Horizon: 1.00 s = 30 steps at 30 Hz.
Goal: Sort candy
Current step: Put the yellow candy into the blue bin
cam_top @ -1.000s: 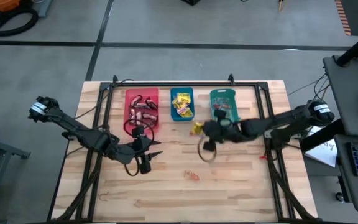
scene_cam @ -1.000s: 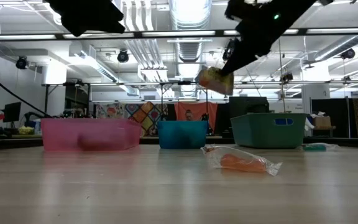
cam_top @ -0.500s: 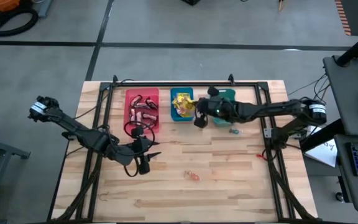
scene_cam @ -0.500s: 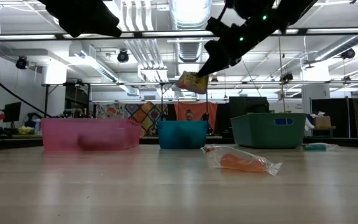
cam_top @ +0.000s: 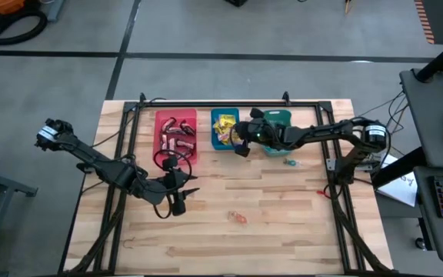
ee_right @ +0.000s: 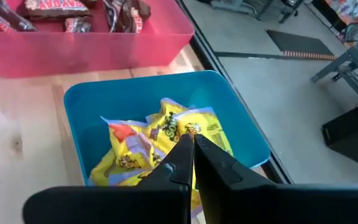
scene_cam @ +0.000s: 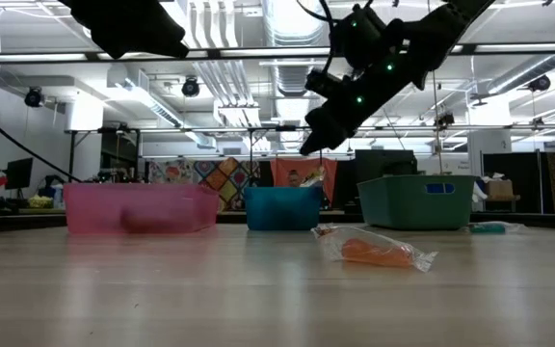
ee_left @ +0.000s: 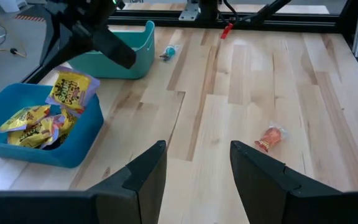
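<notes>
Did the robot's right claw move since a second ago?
Yes. The right gripper has swung from the bare table in front of the teal bin over to the blue bin, toward the table's far edge.

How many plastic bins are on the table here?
3, in a row along the table's far edge: a red plastic bin holding dark brown bars, a blue plastic bin holding yellow packets, and a teal plastic bin partly hidden by the right arm.
</notes>
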Motion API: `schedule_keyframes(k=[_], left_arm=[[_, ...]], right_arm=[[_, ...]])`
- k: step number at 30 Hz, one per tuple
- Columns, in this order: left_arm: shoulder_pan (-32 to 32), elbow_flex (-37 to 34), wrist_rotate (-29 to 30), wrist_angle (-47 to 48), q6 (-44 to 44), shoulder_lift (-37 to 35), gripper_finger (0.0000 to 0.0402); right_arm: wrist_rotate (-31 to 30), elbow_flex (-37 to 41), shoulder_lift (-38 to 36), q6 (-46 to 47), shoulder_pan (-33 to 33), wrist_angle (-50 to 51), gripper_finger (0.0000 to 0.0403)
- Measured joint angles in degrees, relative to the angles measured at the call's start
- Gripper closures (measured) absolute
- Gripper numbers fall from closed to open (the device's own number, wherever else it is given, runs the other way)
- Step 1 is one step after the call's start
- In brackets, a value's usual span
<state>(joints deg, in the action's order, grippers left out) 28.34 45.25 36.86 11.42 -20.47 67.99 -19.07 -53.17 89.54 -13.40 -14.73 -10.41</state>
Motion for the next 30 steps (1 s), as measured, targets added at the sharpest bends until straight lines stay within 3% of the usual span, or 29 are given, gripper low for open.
schedule_keyframes(k=[8,17,22,30], left_arm=[[0.0,0.0,0.0,0.0,0.0,0.0,0.0240],[0.0,-0.3,-2.3,-0.8,0.0,0.0,0.0240],[0.0,-1.9,-2.4,-6.0,0.0,0.9,0.0240],[0.1,-2.2,-3.5,-12.3,1.4,7.8,0.0240]], right_arm=[[-0.4,-3.3,-2.7,2.9,0.1,3.7,0.0394],[3.0,-16.9,-6.7,15.9,2.3,35.3,0.0394],[3.0,-22.1,-7.4,22.5,6.5,51.3,0.0394],[2.5,-20.9,-10.0,31.1,14.6,56.3,0.0394]])
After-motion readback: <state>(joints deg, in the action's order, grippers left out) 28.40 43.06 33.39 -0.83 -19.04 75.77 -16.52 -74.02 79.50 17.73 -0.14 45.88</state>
